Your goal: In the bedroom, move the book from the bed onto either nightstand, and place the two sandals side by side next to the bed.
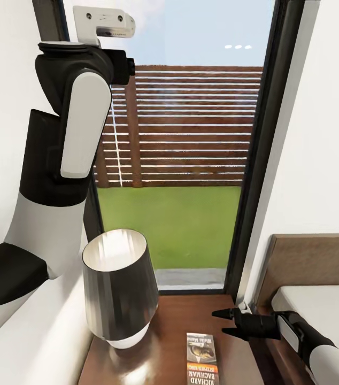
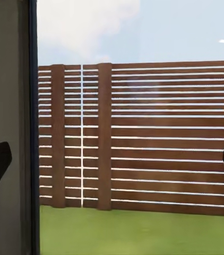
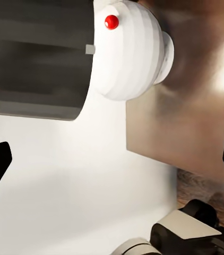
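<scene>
Raised high at my left, my left gripper points through the dark-framed window, fingers spread. Beside the grey-shaded white lamp, the thin orange-banded paperback book lies flat on the glossy reddish-brown nightstand; my right gripper hovers open just beside it, near the white-mattressed bed.

The book has a grey-dark picture cover w/ an orange band. The nightstand is glossy reddish-brown. The lamp has a dark grey shade (white base, small red dot). The fence is brown w/ stripes; the grass is green.
</scene>
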